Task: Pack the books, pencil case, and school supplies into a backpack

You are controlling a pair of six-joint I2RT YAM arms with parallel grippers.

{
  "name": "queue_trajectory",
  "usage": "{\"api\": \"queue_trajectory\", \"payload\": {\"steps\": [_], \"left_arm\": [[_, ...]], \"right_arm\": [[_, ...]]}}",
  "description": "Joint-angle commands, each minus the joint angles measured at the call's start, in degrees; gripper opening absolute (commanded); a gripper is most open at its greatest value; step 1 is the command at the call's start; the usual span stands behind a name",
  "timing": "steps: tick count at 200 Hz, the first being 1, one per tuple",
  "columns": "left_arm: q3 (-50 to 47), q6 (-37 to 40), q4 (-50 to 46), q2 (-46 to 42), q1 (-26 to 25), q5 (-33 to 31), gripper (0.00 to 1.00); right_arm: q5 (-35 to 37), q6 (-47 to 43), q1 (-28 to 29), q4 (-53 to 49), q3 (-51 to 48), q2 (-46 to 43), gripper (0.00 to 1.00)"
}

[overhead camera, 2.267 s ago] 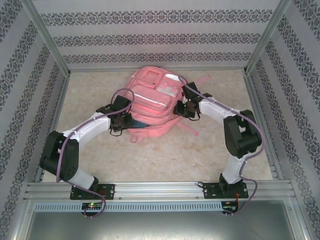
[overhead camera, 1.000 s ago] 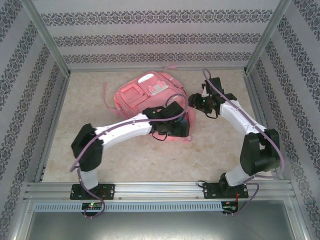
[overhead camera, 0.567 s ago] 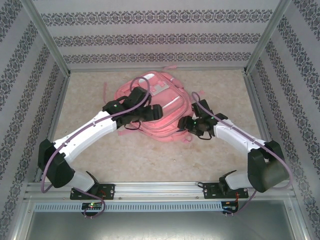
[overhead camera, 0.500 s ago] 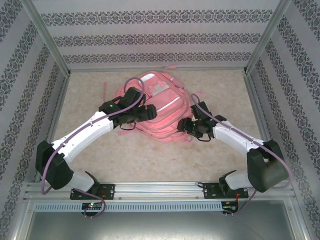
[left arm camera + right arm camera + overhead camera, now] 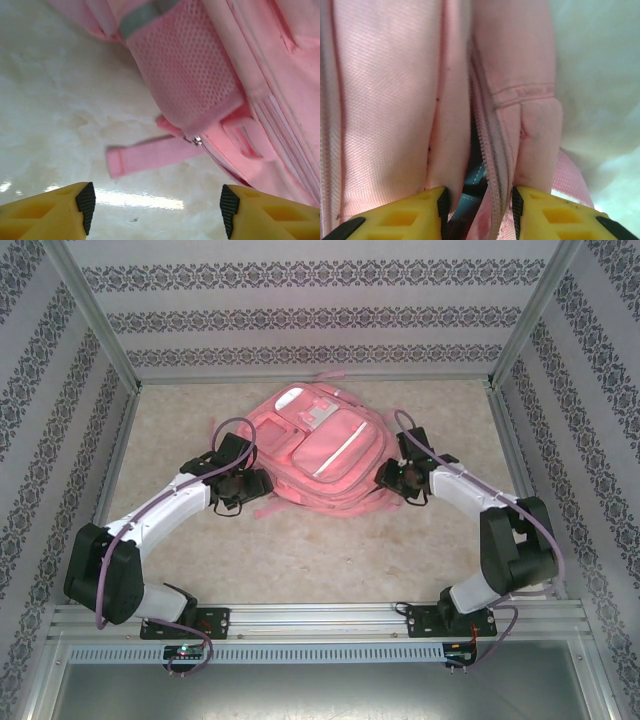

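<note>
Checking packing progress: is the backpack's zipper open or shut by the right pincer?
Open there: on the backpack, the zipper gapes, dark inside, between the right pincer's fingers. How far, cannot tell.

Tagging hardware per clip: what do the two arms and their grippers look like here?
The left arm and right arm have white shells, black joints and a mauve cable looped along each. The left gripper and right gripper have yellow fingers with black pads.
</note>
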Motion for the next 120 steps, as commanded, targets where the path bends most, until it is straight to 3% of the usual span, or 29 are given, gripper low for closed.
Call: {"api": "queue_trajectory", "payload": {"steps": [1,52,90,120], "left_arm": [[-0.66,-2.54,5.60,1.15,0.46,2.86,0.67],[-0.67,-7.37,13.28,8.12,0.91,6.52,0.66],[0.60,-9.63,18.05,13.00,0.86,6.72,0.65],[0.93,-10.03,20.30,15.60,0.92,6.40,0.60]], "right_arm": [[4.80,-6.05,-3.41,-2.67,4.21,3.59,0.40],[1.03,-8.99,-8.46,-4.24,12.56,7.68,0.46],[2.00,-9.41,-4.35,-1.42,9.67,-0.69,0.49],[4.91,-10.09,2.46,3.79,2.67,-10.33,0.47]]}}
